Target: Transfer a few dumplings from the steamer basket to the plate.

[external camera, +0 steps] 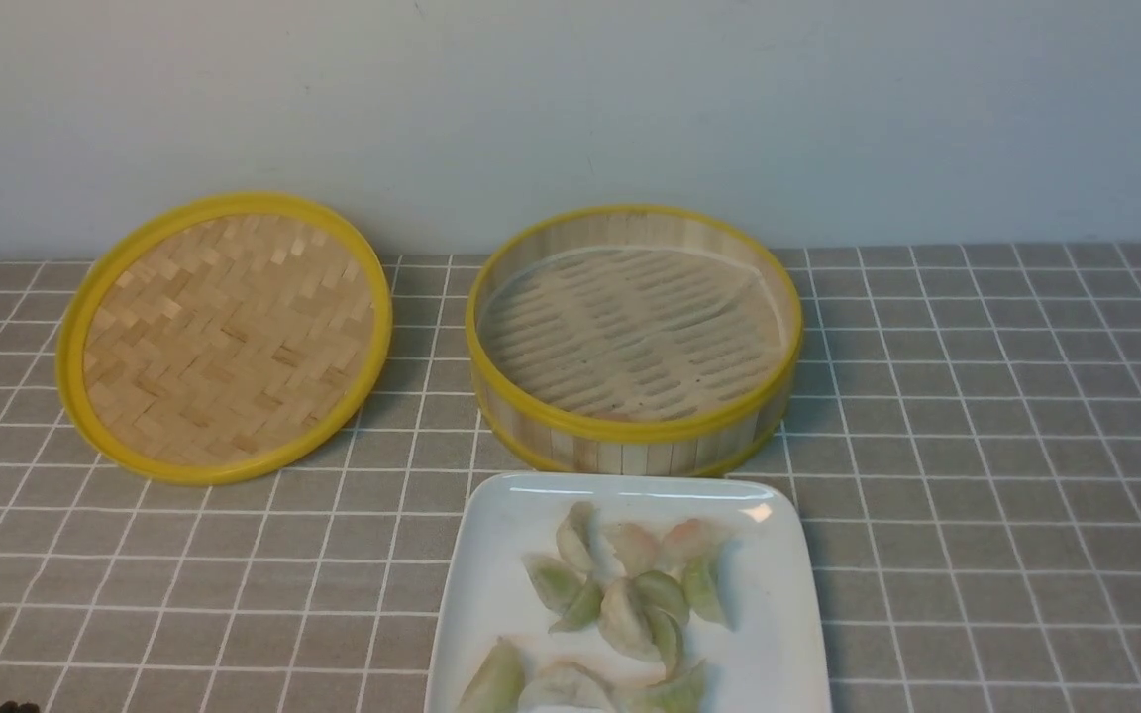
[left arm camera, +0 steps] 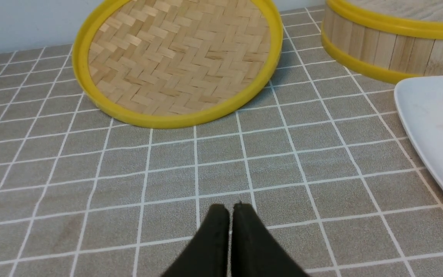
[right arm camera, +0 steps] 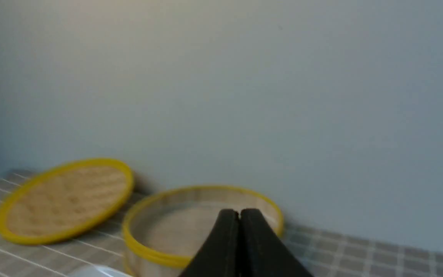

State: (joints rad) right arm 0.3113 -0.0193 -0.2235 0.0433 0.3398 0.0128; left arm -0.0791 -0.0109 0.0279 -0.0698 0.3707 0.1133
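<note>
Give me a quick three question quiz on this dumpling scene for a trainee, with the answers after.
1. True or false: the steamer basket holds dumplings.
2. Where do the dumplings lie? A) on the lid B) on the plate C) on the table
3. Fill in: the left gripper and right gripper are both ____.

Key
1. False: its slatted floor is bare.
2. B: they are piled on the white plate, in front of the basket; the lid leans against the wall to the left.
3. Shut, holding nothing.
</note>
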